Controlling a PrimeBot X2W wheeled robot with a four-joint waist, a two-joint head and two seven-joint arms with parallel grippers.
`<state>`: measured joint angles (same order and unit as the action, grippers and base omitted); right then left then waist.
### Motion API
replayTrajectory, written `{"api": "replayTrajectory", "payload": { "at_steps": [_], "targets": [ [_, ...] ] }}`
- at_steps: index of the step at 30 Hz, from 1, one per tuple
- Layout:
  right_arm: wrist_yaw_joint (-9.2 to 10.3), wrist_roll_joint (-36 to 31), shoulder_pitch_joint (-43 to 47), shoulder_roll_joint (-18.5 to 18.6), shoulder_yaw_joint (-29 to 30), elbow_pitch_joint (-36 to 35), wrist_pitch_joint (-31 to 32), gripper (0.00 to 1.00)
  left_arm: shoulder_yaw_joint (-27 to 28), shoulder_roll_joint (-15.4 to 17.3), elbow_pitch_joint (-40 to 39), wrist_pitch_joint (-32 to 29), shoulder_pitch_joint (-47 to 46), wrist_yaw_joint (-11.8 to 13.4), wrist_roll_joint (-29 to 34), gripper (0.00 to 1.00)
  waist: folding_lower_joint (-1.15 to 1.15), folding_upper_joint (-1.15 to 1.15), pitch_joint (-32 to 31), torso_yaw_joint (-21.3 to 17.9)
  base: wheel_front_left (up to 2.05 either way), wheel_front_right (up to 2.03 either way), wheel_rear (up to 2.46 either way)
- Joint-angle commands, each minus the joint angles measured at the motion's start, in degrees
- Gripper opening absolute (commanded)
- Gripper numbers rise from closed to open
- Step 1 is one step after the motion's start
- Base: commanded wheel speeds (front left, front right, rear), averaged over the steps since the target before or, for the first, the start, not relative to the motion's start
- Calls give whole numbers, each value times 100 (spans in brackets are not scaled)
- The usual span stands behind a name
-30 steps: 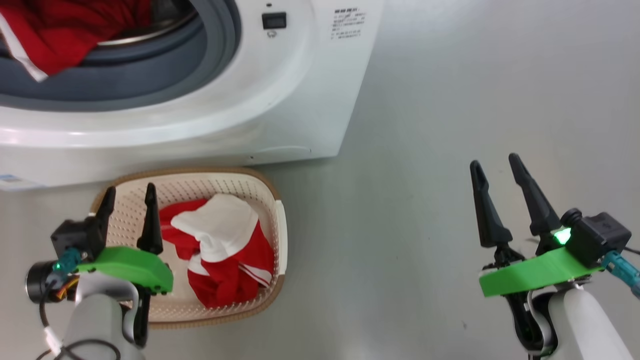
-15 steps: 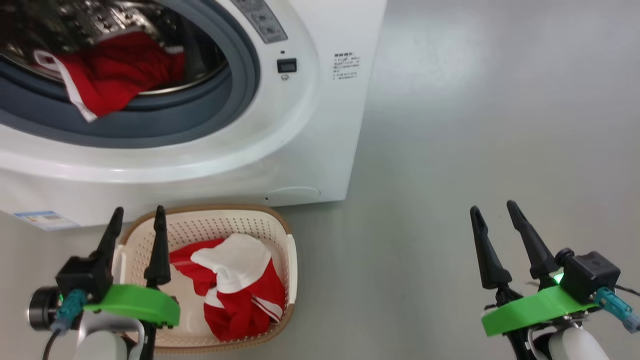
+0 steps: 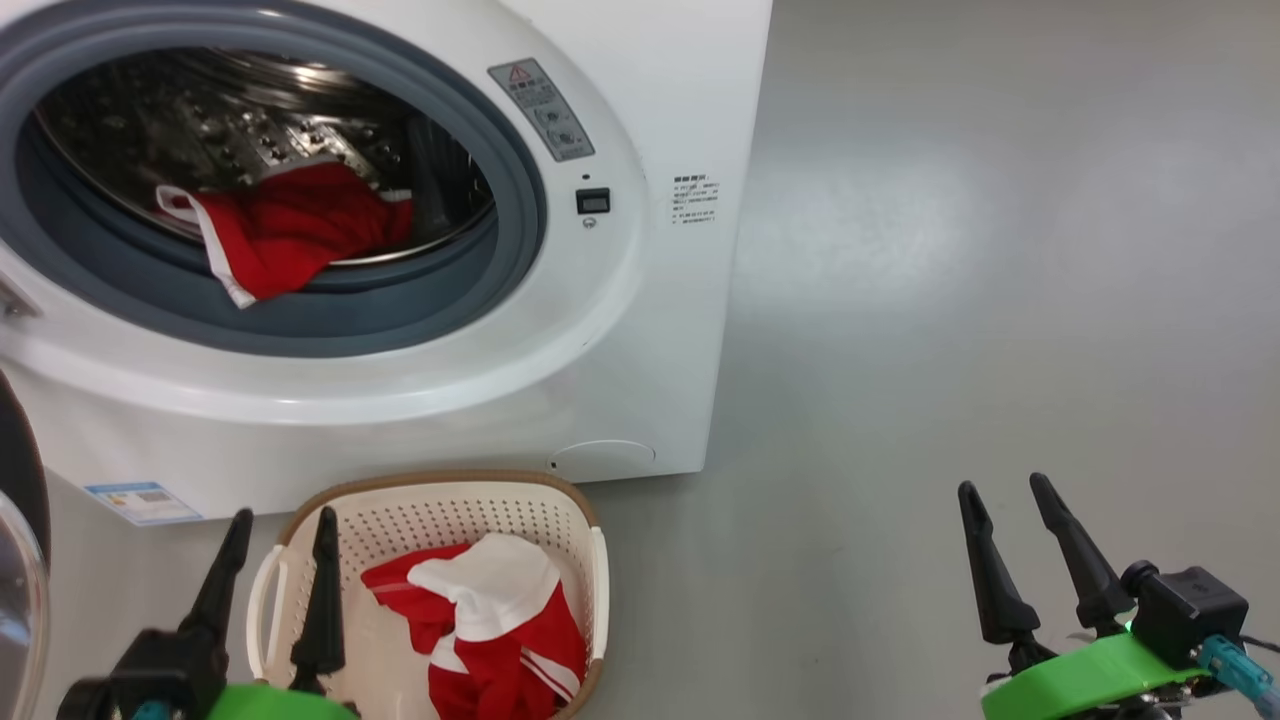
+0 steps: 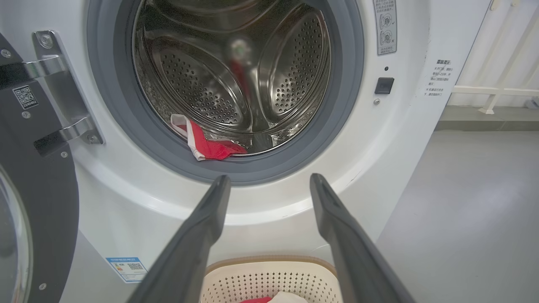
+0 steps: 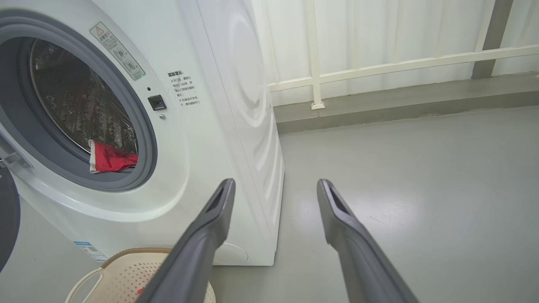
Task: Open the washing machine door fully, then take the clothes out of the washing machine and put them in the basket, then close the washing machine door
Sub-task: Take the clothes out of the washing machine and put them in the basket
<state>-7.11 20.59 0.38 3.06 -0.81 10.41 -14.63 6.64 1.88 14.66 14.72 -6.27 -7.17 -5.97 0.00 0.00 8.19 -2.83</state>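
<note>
The white washing machine (image 3: 640, 330) stands open, its steel drum (image 4: 236, 75) in full sight. Its black-rimmed door (image 4: 42, 202) is swung out to the left on its hinge. One piece of the red clothes (image 3: 290, 225) with a white stripe lies at the drum's front lip. A second red and white piece (image 3: 490, 620) lies in the cream basket (image 3: 430, 500) on the floor before the machine. My left gripper (image 3: 283, 520) hangs open over the basket's left end, holding nothing. My right gripper (image 3: 1003, 487) is open over bare floor, well to the right.
Grey floor (image 3: 950, 250) stretches to the right of the machine. A white railing (image 5: 379, 67) and a low kerb run along the wall behind. A blue label (image 3: 140, 500) sits on the machine's lower front.
The head camera has tilted up, so the whole picture has slid down and more of the drum shows. Both grippers stay open and empty but have moved, the left one rising the most.
</note>
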Motion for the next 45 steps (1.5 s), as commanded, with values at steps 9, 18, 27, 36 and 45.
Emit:
{"api": "replayTrajectory", "payload": {
  "at_steps": [9, 18, 27, 36, 45],
  "targets": [
    [-37, -4, 147, 46, -55, -174, -37, 100, 126, 100, -750, 28, 690, 189, -206, 100, 0, 0, -187, -69, 0, 0, 0],
    [-37, -7, 167, 38, -20, -198, -37, 100, 110, 100, -911, 28, 800, 293, -304, 100, 0, 0, -151, -84, 0, 0, 0],
    [-37, -6, 85, 29, -21, -215, -37, 100, 87, 100, -889, 28, 700, 291, -274, 100, 0, 0, -36, -104, 0, 0, 0],
    [-37, 9, -111, 7, -63, -233, -37, 100, 4, 123, -390, 28, -41, 226, 67, 100, 0, 0, 314, -85, 0, 0, 0],
    [-37, 49, -454, -13, -135, -292, -37, 100, -83, 545, 973, 28, -1780, 203, 357, 100, 0, 0, 967, -158, 0, 0, 0]
  ]
}}
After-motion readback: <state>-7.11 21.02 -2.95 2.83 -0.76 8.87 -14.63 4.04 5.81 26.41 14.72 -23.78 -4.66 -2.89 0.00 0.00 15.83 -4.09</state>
